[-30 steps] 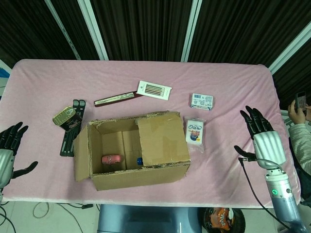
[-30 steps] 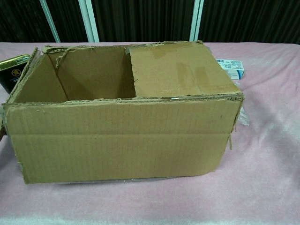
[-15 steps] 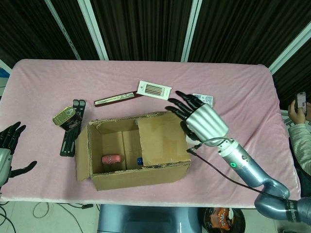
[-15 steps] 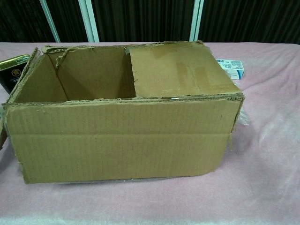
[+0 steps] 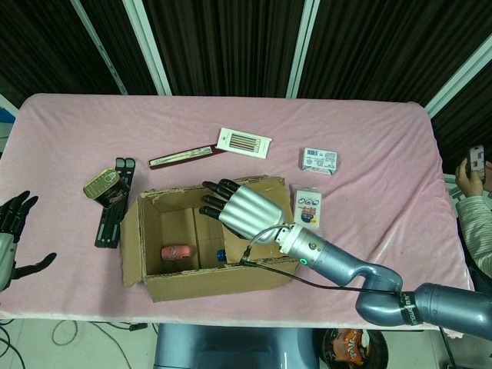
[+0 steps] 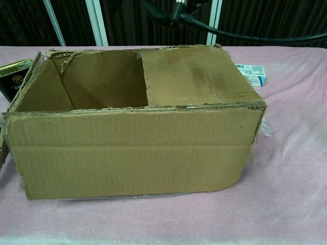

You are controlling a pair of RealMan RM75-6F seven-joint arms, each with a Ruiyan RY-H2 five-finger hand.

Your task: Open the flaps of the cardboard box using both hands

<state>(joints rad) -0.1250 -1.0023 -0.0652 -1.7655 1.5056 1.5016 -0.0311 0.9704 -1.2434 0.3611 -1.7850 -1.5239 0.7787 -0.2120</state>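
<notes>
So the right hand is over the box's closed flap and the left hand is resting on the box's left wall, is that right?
Not quite. The right hand is over the box's closed flap, but the left hand is off at the table's left edge, apart from the box, fingers spread. The head view shows it.

tin [image 5: 105,183] left of box [image 5: 207,277], can [image 5: 177,252] inside

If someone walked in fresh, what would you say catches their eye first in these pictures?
Probably the right robot hand, silver with dark fingers spread, poised over the folded-in flap on the right half of the cardboard box at the table's near edge. Next, the pink item inside the box's open left half, and the left robot hand open at the far left edge.
</notes>
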